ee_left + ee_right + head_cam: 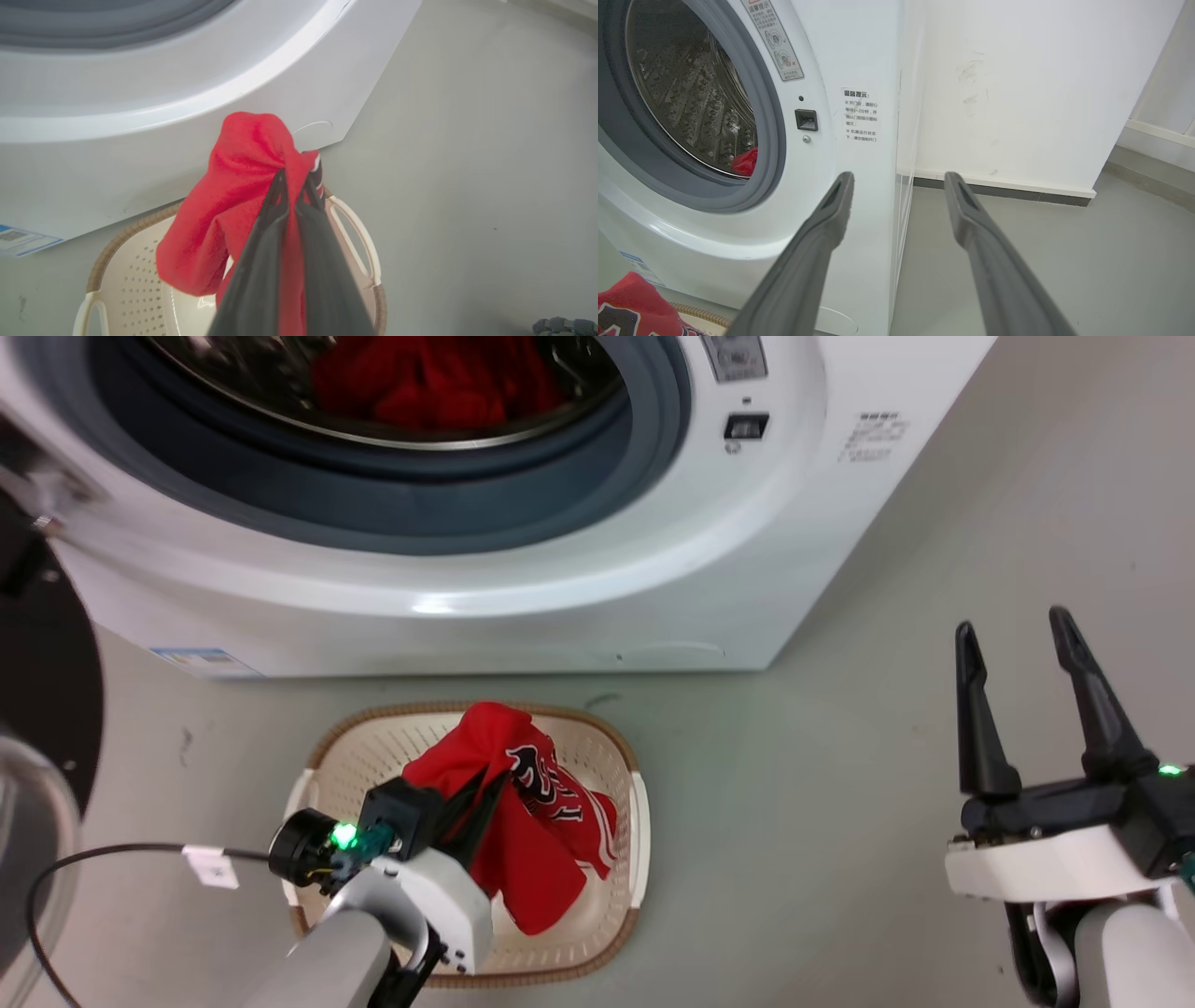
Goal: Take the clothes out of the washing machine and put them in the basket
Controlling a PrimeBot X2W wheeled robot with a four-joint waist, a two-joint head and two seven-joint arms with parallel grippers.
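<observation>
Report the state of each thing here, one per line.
washing machine, door open.
red clothes in drum, not yet taken out.
jersey, hanging from left gripper over the basket.
basket, upright on the floor.
left gripper, jaws shut on jersey.
right gripper, jaws open, empty.

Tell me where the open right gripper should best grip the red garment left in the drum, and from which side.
Probably a raised fold atop the red garment, coming from the front through the door opening. It lies crumpled low in the drum, folds standing toward the opening. The right gripper is free; the left gripper holds the jersey.
</observation>
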